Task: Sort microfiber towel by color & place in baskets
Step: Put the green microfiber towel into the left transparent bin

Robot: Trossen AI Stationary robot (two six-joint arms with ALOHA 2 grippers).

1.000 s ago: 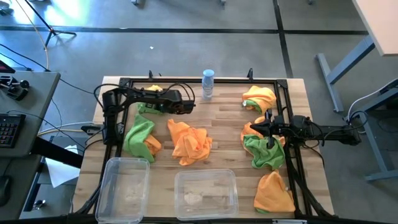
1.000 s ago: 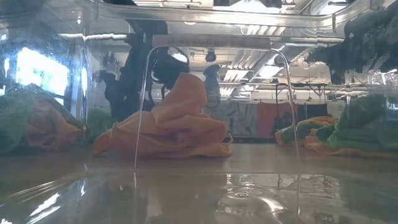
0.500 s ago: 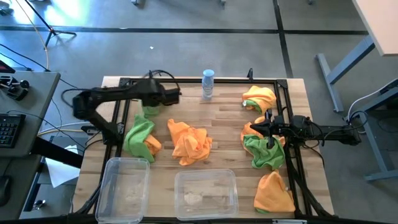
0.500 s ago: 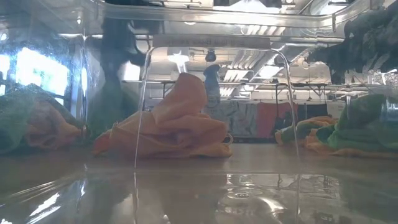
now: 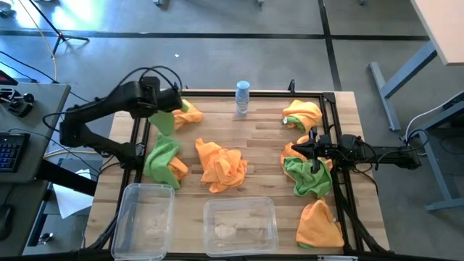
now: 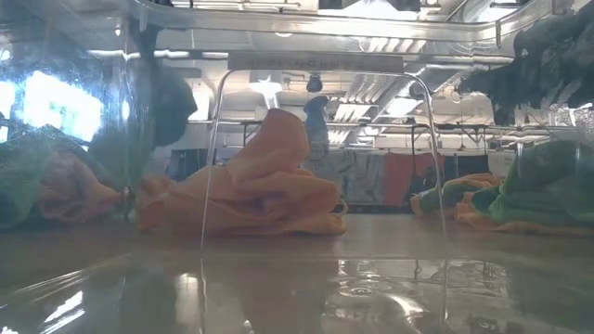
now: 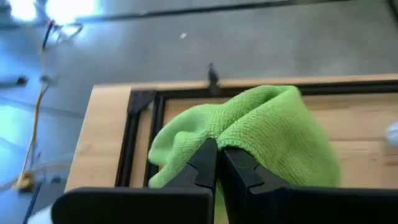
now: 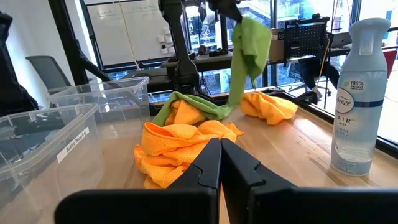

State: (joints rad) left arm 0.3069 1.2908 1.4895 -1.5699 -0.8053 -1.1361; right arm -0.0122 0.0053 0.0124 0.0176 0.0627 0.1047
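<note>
I have a green towel (image 5: 165, 119) pinched in my left tool (image 7: 217, 152), fingers clamped tight on the cloth, and it hangs clear above the worktop (image 5: 261, 134) at about ten o'clock of the high view, just beside an orange towel (image 5: 190, 113) lying at the frame's far corner. Below that, at nine o'clock, sits a green and orange heap (image 5: 164, 161), and near centre a bunched orange pile (image 5: 221, 165). The narrower basket (image 5: 143, 210) rests at seven o'clock and the wider basket (image 5: 240, 225) at six. At three o'clock my right tool (image 5: 301, 150) hovers with its fingers pressed together, gripping nothing, over a green towel on orange (image 5: 307, 177). More orange cloths lie at one o'clock (image 5: 303, 114) and five o'clock (image 5: 319, 225). A clear spray bottle (image 5: 242, 98) stands at twelve.
</note>
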